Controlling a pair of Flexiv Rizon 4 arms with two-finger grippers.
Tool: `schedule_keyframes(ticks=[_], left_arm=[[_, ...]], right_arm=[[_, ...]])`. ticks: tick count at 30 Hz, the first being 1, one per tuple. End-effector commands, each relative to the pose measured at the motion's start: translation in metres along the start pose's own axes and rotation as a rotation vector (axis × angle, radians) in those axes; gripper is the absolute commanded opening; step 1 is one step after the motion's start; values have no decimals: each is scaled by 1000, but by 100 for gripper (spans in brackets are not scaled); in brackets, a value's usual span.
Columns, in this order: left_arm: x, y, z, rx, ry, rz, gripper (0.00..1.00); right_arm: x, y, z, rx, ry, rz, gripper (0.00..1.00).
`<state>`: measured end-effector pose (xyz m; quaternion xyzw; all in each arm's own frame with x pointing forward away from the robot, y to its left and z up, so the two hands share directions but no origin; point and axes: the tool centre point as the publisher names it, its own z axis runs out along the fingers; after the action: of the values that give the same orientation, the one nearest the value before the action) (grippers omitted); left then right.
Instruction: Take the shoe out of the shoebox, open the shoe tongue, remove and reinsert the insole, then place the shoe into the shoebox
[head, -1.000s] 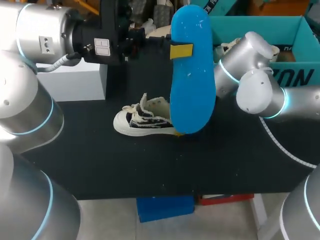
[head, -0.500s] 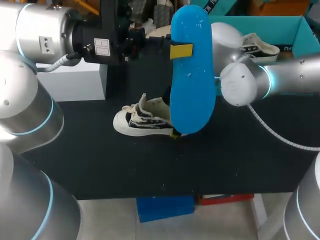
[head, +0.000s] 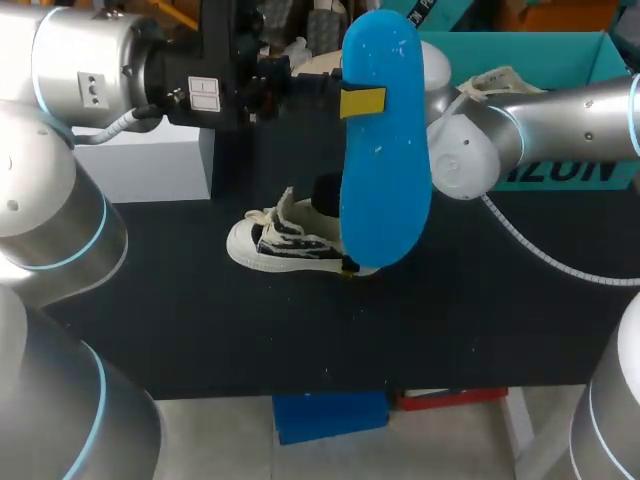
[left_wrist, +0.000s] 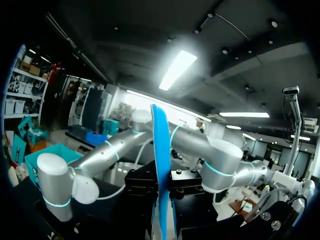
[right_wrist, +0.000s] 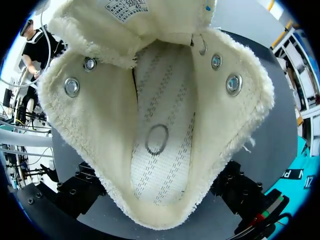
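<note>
Left gripper (head: 362, 102): clamped on blue insole (head: 385, 170), held upright.
Shoe (head: 285, 243): on the table (head: 200, 320), tongue open.
Right arm (head: 470, 160): at heel (right_wrist: 155, 215); grip, I cannot tell.
Risk: insole may snag collar (right_wrist: 240, 115), tipping shoe.

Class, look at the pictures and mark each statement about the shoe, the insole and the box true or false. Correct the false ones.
1. The blue insole is out of the shoe and held upright above the table. True.
2. The shoe lies inside the box. False: it stands on the black table, outside the teal box.
3. The left hand grips the insole. True.
4. The tongue is folded down over the shoe's opening. False: the right wrist view shows the tongue pulled back and the opening wide, with the bare inner sole showing.
</note>
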<state>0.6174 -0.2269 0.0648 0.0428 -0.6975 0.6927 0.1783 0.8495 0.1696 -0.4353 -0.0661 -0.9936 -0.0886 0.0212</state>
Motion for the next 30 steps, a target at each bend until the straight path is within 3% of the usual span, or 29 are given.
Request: schedule_keyframes(ticks=[1,15,30], left_arm=[[1,1,1,-1,-4,-1,0],[1,1,1,-1,-4,-1,0],[1,1,1,-1,-4,-1,0]], right_arm=[[4,2,-10,42,-20,-3,100],[14,8,-15,113,-72,-12,100],[19,5,-11,102,-92,15,100]])
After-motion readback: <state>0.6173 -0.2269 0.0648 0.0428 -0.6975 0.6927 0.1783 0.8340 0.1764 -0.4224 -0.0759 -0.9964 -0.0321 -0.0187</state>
